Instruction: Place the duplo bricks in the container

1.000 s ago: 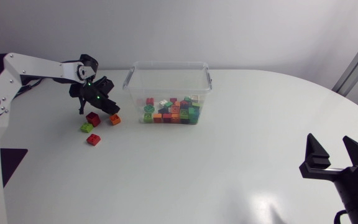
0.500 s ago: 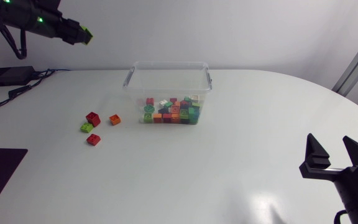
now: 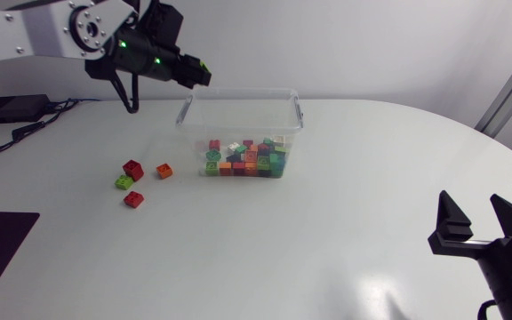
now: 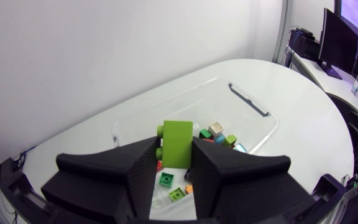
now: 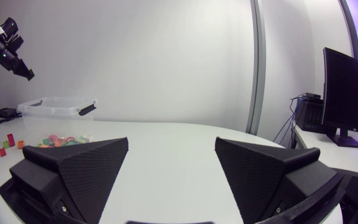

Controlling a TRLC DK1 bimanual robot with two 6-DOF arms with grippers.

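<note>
Left tool [image 3: 201, 75]: raised off the white desk [image 3: 345, 240] and hanging over the 11 o'clock corner of the clear rectangular plastic container [image 3: 243, 91]. Its two fingers pinch a lime-green rectangular duplo brick [image 4: 177, 142] from both sides. The brick stands on end between them, with its studs facing sideways (best seen in the left wrist view). In that same view the container's open mouth lies beneath and ahead of the tool.

Container contents: a heap of mixed-colour duplo bricks [image 3: 247, 158] sits against the wall at 6 o'clock.

Loose items: four small bricks lie on the desk at 9 o'clock of the container, apart from it.
- A dark red square brick [image 3: 132, 169] lies farthest toward 12 o'clock in the group.
- An orange square brick [image 3: 164, 171] lies near it, at its 3 o'clock.
- A light-green flat brick [image 3: 124, 182] lies just beside the dark red one at 7 o'clock (contact cannot be confirmed).
- A bright red square brick [image 3: 133, 199] lies at 6 o'clock of the group, separate from the others.

Right tool [image 3: 475, 213]: positioned at 4 o'clock of the desk, well apart from the container, with its fingers spread wide.
</note>
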